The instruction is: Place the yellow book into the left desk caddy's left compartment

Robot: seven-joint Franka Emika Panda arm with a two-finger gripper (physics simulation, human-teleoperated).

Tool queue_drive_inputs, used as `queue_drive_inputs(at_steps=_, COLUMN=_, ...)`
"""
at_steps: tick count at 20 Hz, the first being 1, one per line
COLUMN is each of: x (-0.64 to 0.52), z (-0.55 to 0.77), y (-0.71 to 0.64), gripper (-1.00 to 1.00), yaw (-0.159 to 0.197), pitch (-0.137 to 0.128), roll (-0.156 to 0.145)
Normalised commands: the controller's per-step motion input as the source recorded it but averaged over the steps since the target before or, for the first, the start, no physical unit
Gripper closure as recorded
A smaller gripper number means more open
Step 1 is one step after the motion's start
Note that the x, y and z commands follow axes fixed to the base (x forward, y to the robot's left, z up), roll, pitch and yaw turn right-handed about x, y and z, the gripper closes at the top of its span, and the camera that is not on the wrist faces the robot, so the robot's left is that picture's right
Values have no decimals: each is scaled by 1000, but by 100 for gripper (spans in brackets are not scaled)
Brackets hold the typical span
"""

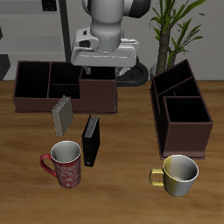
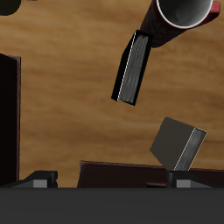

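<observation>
The yellow book (image 1: 63,114) is a thin grey-tan book that stands tilted on the table, in front of the broadside caddy (image 1: 35,83). It also shows in the wrist view (image 2: 179,144). The left desk caddy (image 1: 179,109) is the dark maroon box seen end-on; its dark wall shows in the wrist view (image 2: 7,114). My gripper (image 1: 98,73) hangs open and empty over the broadside caddy's end compartment, behind and above the yellow book. In the wrist view the gripper (image 2: 109,179) has its fingertips (image 2: 39,179) wide apart.
A black book (image 1: 91,140) (image 2: 133,68) stands beside the yellow book, nearer the table's front edge. A red mug (image 1: 66,164) (image 2: 184,13) and a yellow mug (image 1: 179,175) stand near the front edge. A potted plant (image 1: 175,26) stands at the back.
</observation>
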Motion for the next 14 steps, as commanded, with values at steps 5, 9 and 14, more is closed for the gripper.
queue_drive_inputs(at_steps=5, x=-145, z=-78, y=-645, gripper=-100, yaw=-12, pitch=-55, roll=-16)
queue_drive_inputs(at_steps=9, x=-137, z=-124, y=-543, gripper=-100, yaw=2, pitch=-54, roll=9)
queue_drive_inputs(at_steps=14, x=-105, z=-87, y=-347, gripper=-100, yaw=-14, pitch=-28, roll=-3)
